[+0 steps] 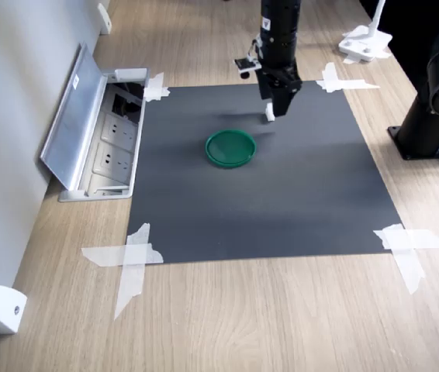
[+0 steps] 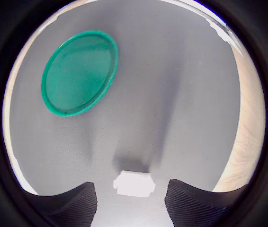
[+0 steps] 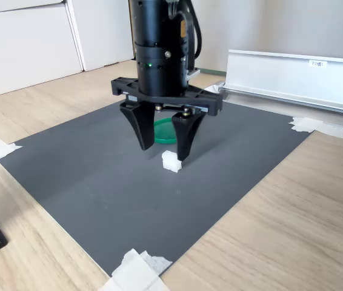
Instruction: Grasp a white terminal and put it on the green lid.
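The white terminal (image 1: 269, 115) (image 3: 170, 161) is a tiny white block resting on the dark grey mat (image 1: 281, 201). My gripper (image 1: 276, 108) (image 3: 162, 145) hangs open just above it, pointing straight down. In the wrist view the terminal (image 2: 134, 183) lies between the two black fingertips (image 2: 72, 203), with a gap on each side. The green lid (image 1: 231, 147) (image 2: 79, 73) lies flat on the mat a short way off, nearer the mat's middle. In the second exterior view the lid (image 3: 162, 131) shows only partly between and behind the fingers.
White tape (image 1: 130, 260) holds the mat's corners to the wooden table. An open socket box with a raised metal lid (image 1: 76, 116) sits at the first exterior view's left. A white wedge (image 1: 4, 308) lies near the bottom left, and a black stand (image 1: 437, 101) is at the right.
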